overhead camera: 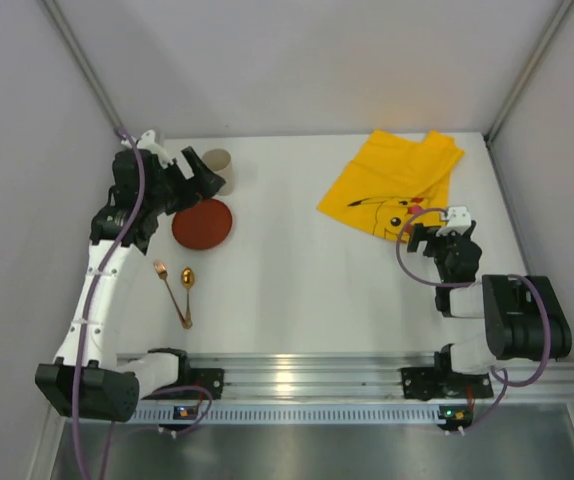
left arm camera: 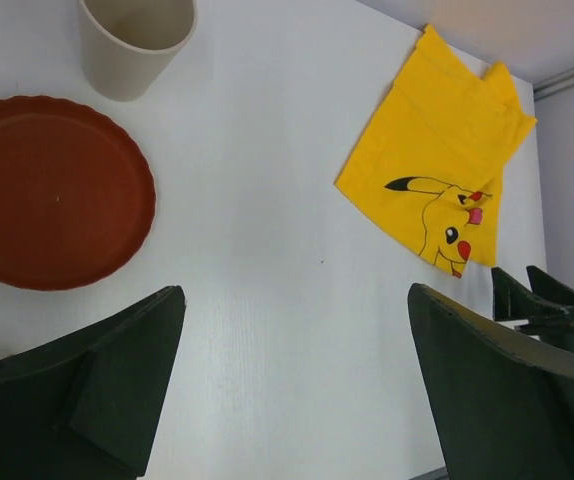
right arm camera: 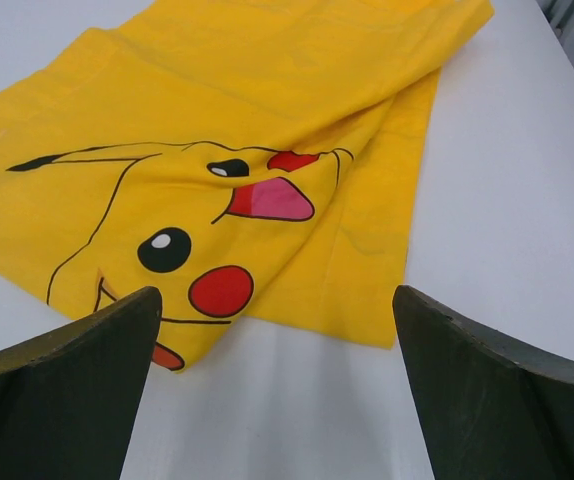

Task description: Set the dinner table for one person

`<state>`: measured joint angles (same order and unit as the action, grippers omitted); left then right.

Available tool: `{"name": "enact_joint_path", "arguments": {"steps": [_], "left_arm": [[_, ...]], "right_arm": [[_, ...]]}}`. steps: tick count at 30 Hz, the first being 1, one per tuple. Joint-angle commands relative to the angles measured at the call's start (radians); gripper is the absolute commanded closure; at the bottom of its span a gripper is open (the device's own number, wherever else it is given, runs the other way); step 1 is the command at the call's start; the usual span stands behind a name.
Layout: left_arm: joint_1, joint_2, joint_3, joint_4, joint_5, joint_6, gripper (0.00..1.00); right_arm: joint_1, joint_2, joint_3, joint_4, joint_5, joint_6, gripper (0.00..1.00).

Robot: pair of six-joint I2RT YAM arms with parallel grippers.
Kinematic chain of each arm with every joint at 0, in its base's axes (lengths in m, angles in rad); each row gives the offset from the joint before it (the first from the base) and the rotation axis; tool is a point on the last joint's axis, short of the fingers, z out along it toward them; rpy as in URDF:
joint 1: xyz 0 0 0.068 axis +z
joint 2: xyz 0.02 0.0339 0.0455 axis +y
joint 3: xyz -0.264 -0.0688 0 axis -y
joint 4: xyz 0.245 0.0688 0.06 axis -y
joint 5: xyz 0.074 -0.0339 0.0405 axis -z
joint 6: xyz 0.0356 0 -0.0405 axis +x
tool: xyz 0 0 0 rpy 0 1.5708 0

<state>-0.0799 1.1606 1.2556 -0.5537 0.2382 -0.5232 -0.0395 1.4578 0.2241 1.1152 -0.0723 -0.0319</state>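
The white dinner table point(overhead camera: 307, 280) holds a red-brown plate point(overhead camera: 204, 223), a beige cup point(overhead camera: 219, 158), a gold fork point(overhead camera: 170, 290) and a gold spoon point(overhead camera: 187, 283). My left gripper point(overhead camera: 205, 180) hovers open and empty between cup and plate. In the left wrist view point(left arm camera: 295, 292) the plate point(left arm camera: 47, 190) lies to the left, with the cup point(left arm camera: 132, 40) beyond it. My right gripper point(overhead camera: 429, 230) is open and empty, just short of the near edge of the yellow Pikachu cloth point(overhead camera: 395, 185). In the right wrist view point(right arm camera: 275, 295) the cloth point(right arm camera: 267, 120) lies flat ahead.
The ridged aluminium rail point(overhead camera: 307, 375) runs along the near edge. Grey walls close in the back and both sides. The cloth also shows in the left wrist view point(left arm camera: 437, 150), with the right gripper's fingers point(left arm camera: 552, 300) below it.
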Motion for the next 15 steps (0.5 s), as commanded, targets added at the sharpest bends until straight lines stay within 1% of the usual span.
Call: {"name": "enact_joint_path", "arguments": {"steps": [1,2,3,4,5,6,8,9,10,11,12,13,14,15], "left_arm": [[-0.001,0.01,0.145,-0.19,0.022,-0.035,0.02],[-0.001,0.011,0.192,-0.199,0.059,-0.037,0.02],[-0.001,-0.008,0.199,-0.19,0.085,-0.043,0.02],[-0.001,-0.024,0.197,-0.163,0.088,-0.057,0.02],[-0.001,-0.042,0.185,-0.132,0.117,-0.04,0.02],[-0.001,-0.091,0.159,-0.089,0.134,-0.064,0.02],[0.003,-0.134,0.07,0.006,0.151,-0.179,0.02],[0.008,-0.157,0.03,0.018,0.157,-0.225,0.02],[0.009,-0.163,-0.063,-0.012,0.147,-0.275,0.02],[0.009,-0.173,-0.138,0.108,0.232,-0.353,0.02],[0.017,-0.177,-0.216,0.205,0.325,-0.383,0.02],[0.017,-0.162,-0.272,0.243,0.367,-0.423,0.02],[0.016,-0.147,-0.306,0.239,0.384,-0.437,0.02],[0.002,-0.133,-0.303,0.232,0.375,-0.416,0.02]], "right_arm": [[0.006,-0.007,0.023,0.067,0.009,0.017,0.0],[0.006,-0.007,0.023,0.067,0.008,0.017,0.0],[0.006,-0.008,0.023,0.067,0.009,0.017,0.0],[0.006,-0.007,0.023,0.067,0.009,0.017,0.0],[0.006,-0.008,0.023,0.067,0.008,0.017,0.0],[0.006,-0.007,0.024,0.064,0.011,0.017,0.0],[0.021,-0.008,0.029,0.051,0.034,0.01,0.0],[0.032,-0.025,0.05,0.004,0.108,0.013,0.0],[0.061,-0.058,0.07,-0.056,0.152,0.02,0.0],[0.069,-0.098,0.098,-0.137,0.185,0.021,0.0],[0.073,-0.164,0.159,-0.296,0.221,0.026,0.0],[0.079,-0.194,0.176,-0.328,0.212,0.021,0.0],[0.09,-0.227,0.184,-0.343,0.2,0.026,0.0],[0.108,-0.29,0.201,-0.347,0.195,0.058,0.0]]}}
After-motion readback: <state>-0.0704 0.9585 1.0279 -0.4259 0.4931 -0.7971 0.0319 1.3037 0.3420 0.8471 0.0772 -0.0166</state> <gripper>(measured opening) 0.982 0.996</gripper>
